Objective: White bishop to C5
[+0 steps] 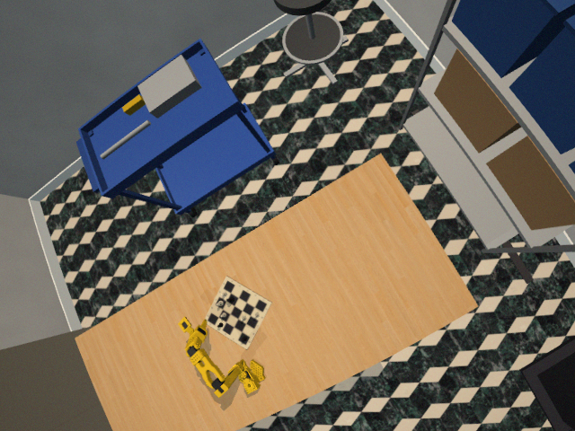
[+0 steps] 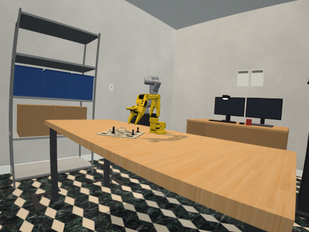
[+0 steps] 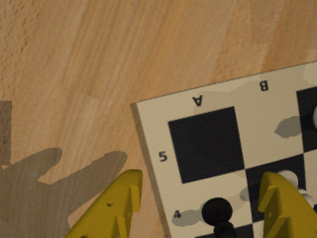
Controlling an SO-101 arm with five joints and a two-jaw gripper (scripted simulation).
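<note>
Fingers of the yellow gripper (image 3: 201, 181) stand spread in the wrist view, with nothing pinched between them. They hang high over the corner of the chessboard (image 3: 154, 134) where the letter A and the numbers 5 and 4 are printed on the pale rim. One finger is over the bare wooden table (image 3: 99, 40), the other over the squares. Far below the gap, a black pawn (image 3: 217, 210) stands on the board in column A, about at row 4. At the right edge of this view a sliver of a white piece (image 3: 315, 117) shows on the dark square of row 5 two columns on from A, which is C5. Too little of it shows to say that it is the white bishop. A second white piece (image 3: 289, 178) is half hidden behind the right-hand finger.

From the top camera, the gripper (image 1: 192, 324) sits just beside the near-left corner of the chessboard (image 1: 248, 291), with the arm folded back along the table (image 1: 348, 241). The pieces are too small here to name.

Seen from the exterior camera, the gripper (image 2: 133, 120) points down, raised well above the pieces at the far side of the chessboard (image 2: 99, 133). All pieces visible there stand upright.
</note>
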